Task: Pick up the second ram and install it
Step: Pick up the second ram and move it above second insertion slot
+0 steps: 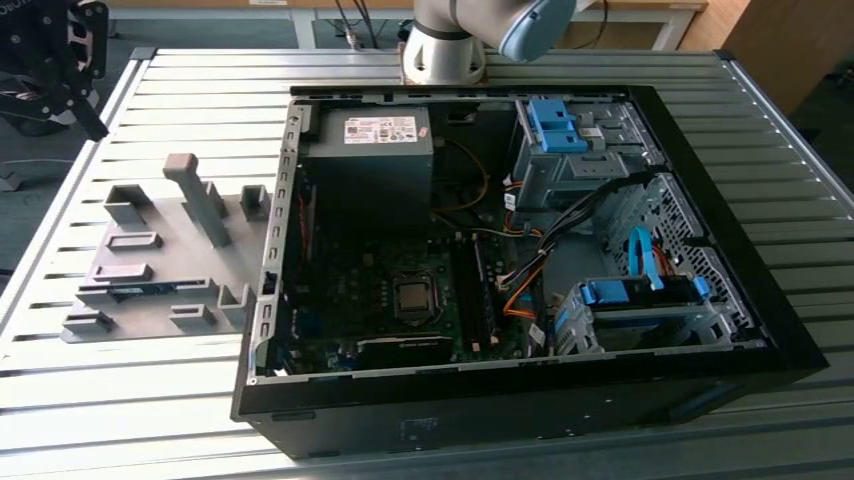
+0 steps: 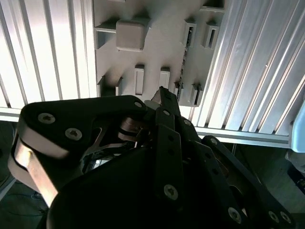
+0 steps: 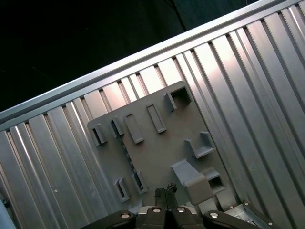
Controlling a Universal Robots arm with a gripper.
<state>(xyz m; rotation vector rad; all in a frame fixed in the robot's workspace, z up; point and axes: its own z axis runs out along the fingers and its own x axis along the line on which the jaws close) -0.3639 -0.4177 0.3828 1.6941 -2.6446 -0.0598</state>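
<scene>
The second ram (image 1: 134, 290) is a thin blue-green strip standing on edge between grey blocks of the fixture plate (image 1: 160, 262), at the exterior view's left beside the open computer case (image 1: 521, 250). In both wrist views I look down on that plate from high up. There the second ram (image 3: 129, 160) (image 2: 183, 67) shows as a thin dark line among the blocks. My gripper (image 3: 165, 195) (image 2: 164, 102) hangs well above the plate, its fingers together and holding nothing.
The fixture plate carries a tall grey post (image 1: 200, 195) and several low blocks. Inside the case lie the motherboard with its processor (image 1: 416, 297), long memory slots (image 1: 470, 285), cables and blue drive bays (image 1: 627, 295). The slatted table's edge (image 3: 119, 67) runs close to the left of the plate.
</scene>
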